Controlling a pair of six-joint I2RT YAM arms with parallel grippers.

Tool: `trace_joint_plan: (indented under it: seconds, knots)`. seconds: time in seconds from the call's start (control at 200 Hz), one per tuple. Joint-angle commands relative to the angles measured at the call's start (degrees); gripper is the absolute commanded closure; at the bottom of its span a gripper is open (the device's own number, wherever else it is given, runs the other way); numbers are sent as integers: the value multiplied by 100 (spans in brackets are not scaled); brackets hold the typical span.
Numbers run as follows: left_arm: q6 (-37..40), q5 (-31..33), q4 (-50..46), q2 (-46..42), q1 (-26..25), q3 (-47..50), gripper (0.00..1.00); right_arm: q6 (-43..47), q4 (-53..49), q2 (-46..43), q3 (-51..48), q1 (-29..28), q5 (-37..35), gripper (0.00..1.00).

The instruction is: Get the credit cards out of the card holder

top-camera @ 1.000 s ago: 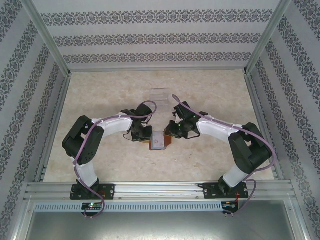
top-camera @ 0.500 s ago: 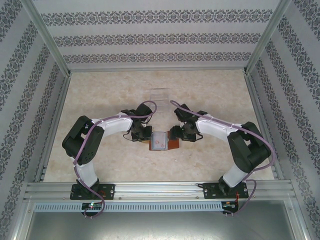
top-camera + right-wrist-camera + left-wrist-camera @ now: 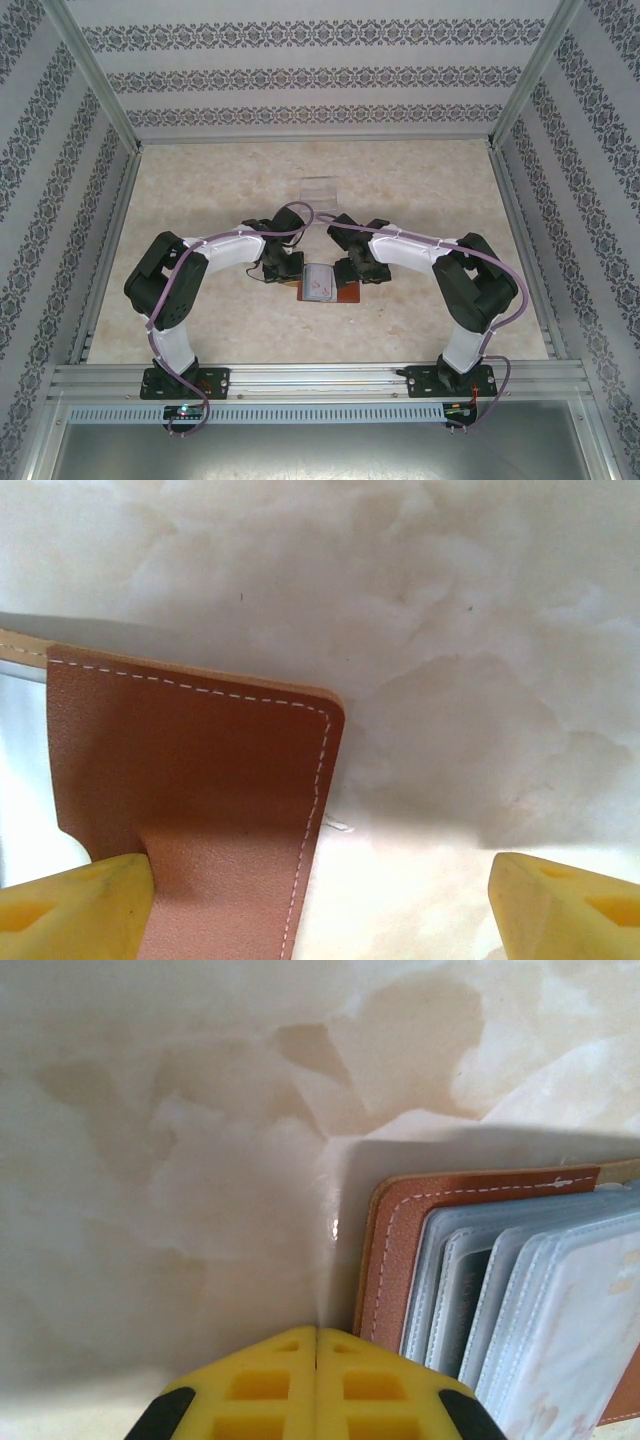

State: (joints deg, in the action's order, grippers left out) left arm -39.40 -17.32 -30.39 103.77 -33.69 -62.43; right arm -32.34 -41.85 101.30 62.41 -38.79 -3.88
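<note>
The right hand [image 3: 320, 900] has just spread wide, letting go of the card holder [image 3: 322, 285], which lies open at the middle of the desk [image 3: 200, 190]. The left hand [image 3: 317, 1360] stays pressed together just beside its left edge. The credit cards [image 3: 540, 1300] are still in their pockets, so pulling them out probably comes next.

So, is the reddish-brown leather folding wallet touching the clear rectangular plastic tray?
Apart. The top view shows a stretch of bare table between the wallet and the tray farther back.
</note>
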Motion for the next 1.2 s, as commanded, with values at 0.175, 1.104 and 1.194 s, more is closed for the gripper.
trace_joint_plan:
  seconds: [0.175,1.104,1.194]
  knots:
    - [114,459,-557,-455,-42,-278,99,-110,26,-666,-44,199,531,19]
    - [201,-40,-762,84,-348,-885,78,-983,1354,-1434,-428,356,2293,76]
    - [280,-85,-833,174,-349,-976,78,-1230,1825,-1309,-615,343,2638,78]
